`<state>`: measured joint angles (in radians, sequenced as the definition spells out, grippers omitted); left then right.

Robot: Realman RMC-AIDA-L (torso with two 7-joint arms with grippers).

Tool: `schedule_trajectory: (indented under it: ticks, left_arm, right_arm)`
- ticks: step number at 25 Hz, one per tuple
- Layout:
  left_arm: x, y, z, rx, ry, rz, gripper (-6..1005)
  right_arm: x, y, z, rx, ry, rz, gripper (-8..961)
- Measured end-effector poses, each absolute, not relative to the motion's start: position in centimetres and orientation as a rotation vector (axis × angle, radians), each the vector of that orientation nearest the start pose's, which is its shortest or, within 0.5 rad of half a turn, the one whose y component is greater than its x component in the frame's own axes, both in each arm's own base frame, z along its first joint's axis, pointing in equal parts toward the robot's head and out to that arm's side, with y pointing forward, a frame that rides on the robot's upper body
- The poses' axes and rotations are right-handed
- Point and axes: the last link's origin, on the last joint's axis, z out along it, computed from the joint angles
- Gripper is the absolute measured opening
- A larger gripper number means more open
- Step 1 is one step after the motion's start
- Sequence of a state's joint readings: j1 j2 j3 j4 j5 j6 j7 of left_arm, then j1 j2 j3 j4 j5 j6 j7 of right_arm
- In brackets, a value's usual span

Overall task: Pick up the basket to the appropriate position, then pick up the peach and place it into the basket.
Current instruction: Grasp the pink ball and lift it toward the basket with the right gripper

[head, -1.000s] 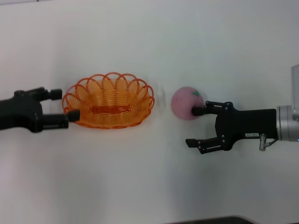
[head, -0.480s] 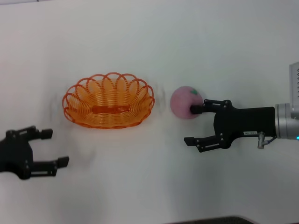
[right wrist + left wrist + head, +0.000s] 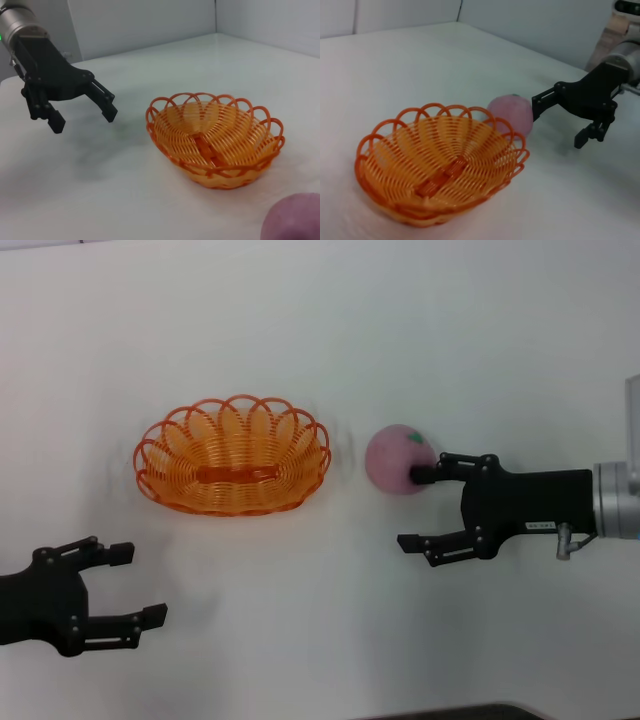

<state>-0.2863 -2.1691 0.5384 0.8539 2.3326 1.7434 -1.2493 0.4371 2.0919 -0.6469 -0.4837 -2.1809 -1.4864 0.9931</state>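
The orange wire basket (image 3: 232, 455) sits upright on the white table, left of centre. The pink peach (image 3: 396, 458) lies on the table just right of it, apart from it. My right gripper (image 3: 412, 510) is open. Its far fingertip (image 3: 424, 477) is against the peach's near right side, and the peach lies outside the gap between the fingers. My left gripper (image 3: 138, 584) is open and empty at the near left, well clear of the basket. The left wrist view shows the basket (image 3: 442, 165), the peach (image 3: 509, 112) and the right gripper (image 3: 557, 121). The right wrist view shows the basket (image 3: 215, 137), the peach (image 3: 295, 220) and the left gripper (image 3: 83, 120).
The white table (image 3: 320, 330) runs on bare around both things. A dark edge (image 3: 450, 712) shows at the near side. Pale walls stand behind the table in the wrist views.
My left gripper has drawn back from the basket's left end toward the near left, open. The basket and peach have stayed put. The right gripper has barely moved.
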Motion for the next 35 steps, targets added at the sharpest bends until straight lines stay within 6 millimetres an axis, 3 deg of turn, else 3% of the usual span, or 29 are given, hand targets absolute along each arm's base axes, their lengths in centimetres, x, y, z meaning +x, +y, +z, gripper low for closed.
schedule_trajectory:
  ticks: [9, 14, 22, 29, 35]
  left_arm:
    - [-32.5, 23.3, -0.3, -2.810, -0.696, -0.472, 919]
    - [-32.5, 23.3, -0.3, -2.807, -0.696, -0.472, 920]
    - [-32.6, 23.3, -0.3, -2.803, -0.700, -0.470, 920]
    - [-32.7, 23.3, -0.3, -2.797, -0.712, -0.473, 920]
    - [-32.8, 23.3, -0.3, -2.792, -0.713, -0.474, 919]
  right_arm:
    - [32.4, 27.4, -0.9, -2.726, 0.540, 0.519, 955]
    - [32.4, 27.9, -0.2, -2.708, 0.576, 0.497, 955]
    - [30.1, 30.8, 2.8, -2.657, 0.833, 0.465, 954]
    - [27.5, 33.2, 3.2, -2.733, 0.982, 0.132, 952]
    - [24.4, 34.9, 2.8, -2.823, 0.986, -0.157, 947]
